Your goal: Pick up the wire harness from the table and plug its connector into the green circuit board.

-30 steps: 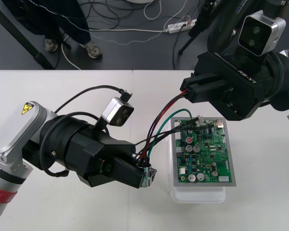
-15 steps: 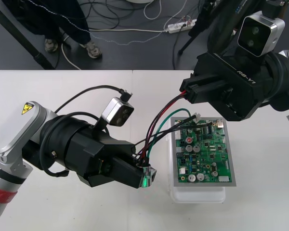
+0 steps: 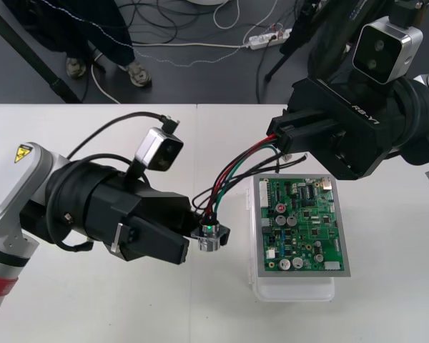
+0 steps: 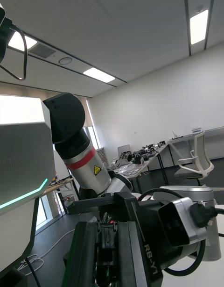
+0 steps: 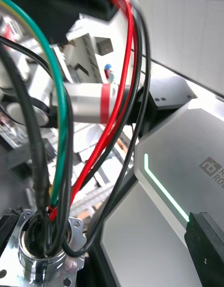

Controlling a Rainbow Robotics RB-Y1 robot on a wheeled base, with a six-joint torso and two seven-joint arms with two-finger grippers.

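From the front, the right gripper (image 3: 280, 139) was clenched on the plug end of the wire harness (image 3: 234, 170) near the far-left corner of the green circuit board (image 3: 300, 225). The wires drooped to the metal socket (image 3: 209, 238), just beside the tips of the left gripper (image 3: 190, 240). In the right wrist view, the black plug (image 4: 108, 238) sat pinched between that gripper's fingers. In the left wrist view, one finger (image 5: 205, 247) stood well clear of the socket, the jaws released.

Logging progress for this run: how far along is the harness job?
Done: the harness is picked up, and the right gripper is shut on its plug end near the board's far edge. In hand: the wires run down to the socket, beside the open left gripper. Left: the plug is not in the board yet, so it likely needs lowering and pressing in.
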